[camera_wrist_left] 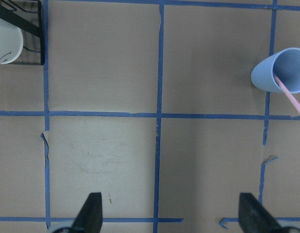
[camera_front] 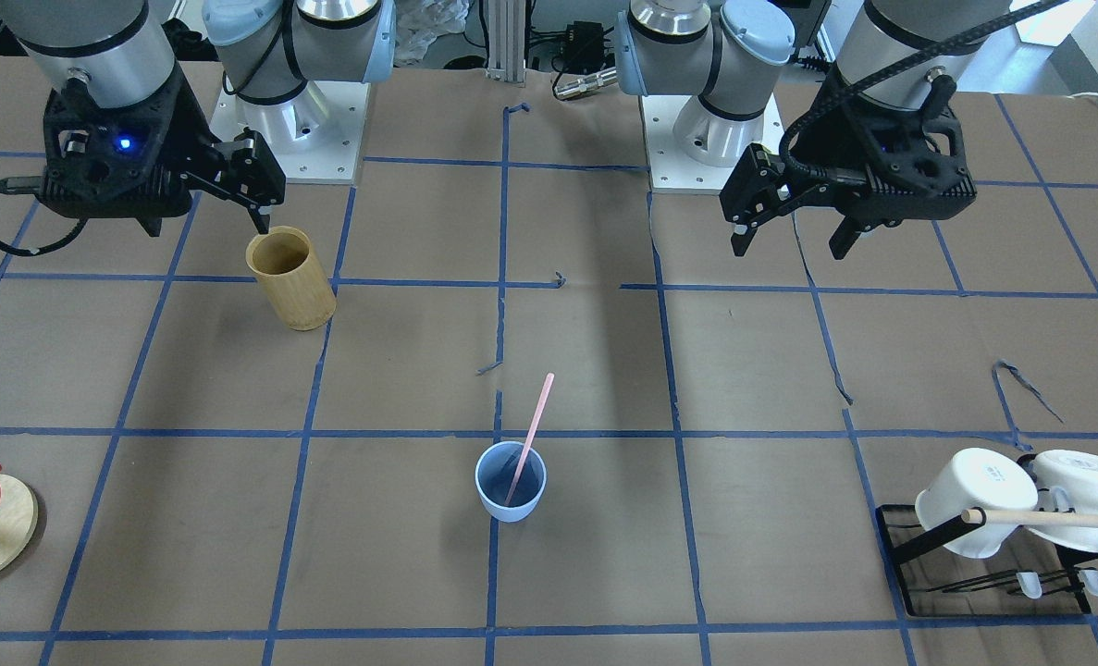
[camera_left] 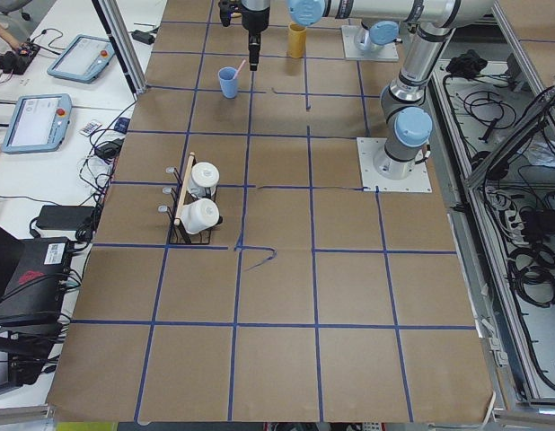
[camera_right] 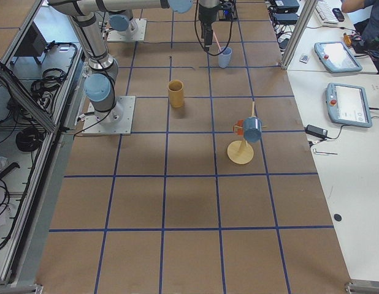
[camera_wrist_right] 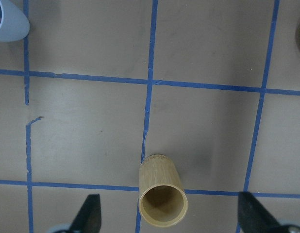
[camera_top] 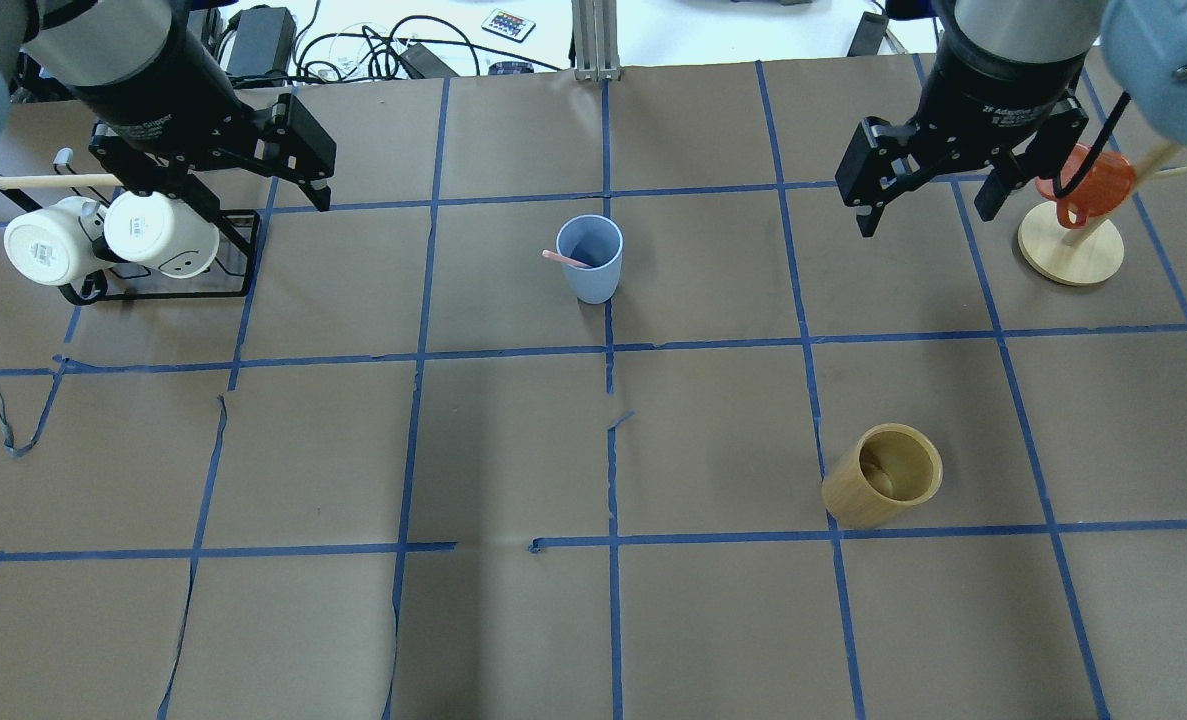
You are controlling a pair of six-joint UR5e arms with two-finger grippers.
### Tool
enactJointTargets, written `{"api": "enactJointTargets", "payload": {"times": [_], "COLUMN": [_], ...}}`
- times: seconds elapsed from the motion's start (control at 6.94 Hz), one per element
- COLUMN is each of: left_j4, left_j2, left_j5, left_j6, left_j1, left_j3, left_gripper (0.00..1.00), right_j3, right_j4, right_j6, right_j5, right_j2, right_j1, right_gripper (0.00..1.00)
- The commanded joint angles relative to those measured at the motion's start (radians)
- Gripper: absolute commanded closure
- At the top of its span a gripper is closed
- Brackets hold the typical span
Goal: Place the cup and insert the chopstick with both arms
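The pale blue cup stands upright at the table's middle, on the side far from the robot; it also shows in the overhead view. The pink chopstick stands inside it and leans on the rim, also seen in the left wrist view. My left gripper is open and empty, high above the table and well apart from the cup. My right gripper is open and empty, hanging above the tan bamboo cylinder, its fingers spread wide.
A tan bamboo cylinder stands on my right side near the robot. A black rack with two white mugs and a wooden rod is far left. A round wooden stand with an orange cup is far right.
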Motion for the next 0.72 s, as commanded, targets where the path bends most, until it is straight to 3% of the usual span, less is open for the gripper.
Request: {"api": "enactJointTargets", "payload": {"times": [0.0, 0.58], "left_j4": [0.002, -0.001], "left_j2": [-0.012, -0.006], "left_j5": [0.0, -0.013], "left_j6": [0.0, 0.0], "left_j1": [0.0, 0.0], "left_j3": [-0.001, -0.001], "left_gripper": [0.0, 0.0], "right_j3": [0.024, 0.024], "right_j4": [0.007, 0.036], "right_j6": [0.055, 0.088], "right_j5": [0.001, 0.022], "right_j2": [-0.013, -0.049], "right_j1": [-0.001, 0.001], "right_gripper": [0.0, 0.0]}}
